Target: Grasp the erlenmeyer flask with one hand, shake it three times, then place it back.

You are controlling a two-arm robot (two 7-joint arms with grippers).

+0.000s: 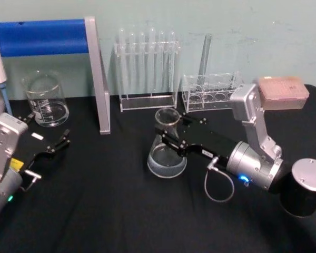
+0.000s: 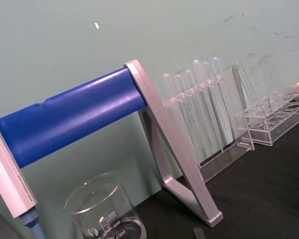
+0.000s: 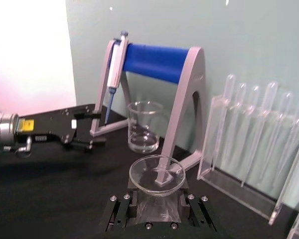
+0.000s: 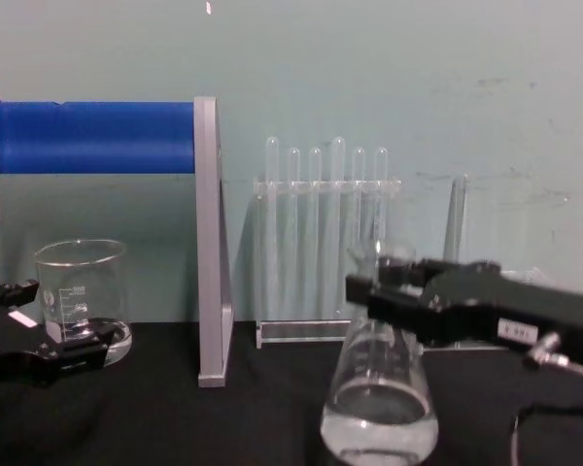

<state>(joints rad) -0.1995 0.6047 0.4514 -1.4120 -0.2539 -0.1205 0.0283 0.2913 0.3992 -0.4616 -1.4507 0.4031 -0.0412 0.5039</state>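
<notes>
The erlenmeyer flask (image 1: pixel 167 159) is held upright above the black cloth at the table's middle, with a little clear liquid in its wide base. My right gripper (image 1: pixel 169 139), the hand, reaches in from the right, its two black fingers shut on the flask's neck just under the flared rim. The right wrist view looks down into the flask's mouth (image 3: pixel 157 174) between those fingers. From the chest, the flask (image 4: pixel 379 413) shows low and right of centre, with the hand (image 4: pixel 377 292) across its neck. My left gripper (image 1: pixel 57 144) rests open at the left, near the beaker.
A glass beaker (image 1: pixel 45 101) stands at the back left under a pipette stand with a blue bar (image 1: pixel 42 37). Behind the flask are a test tube rack (image 1: pixel 147 68) and a low clear rack (image 1: pixel 208 92). A pink tip box (image 1: pixel 282 92) sits at the back right.
</notes>
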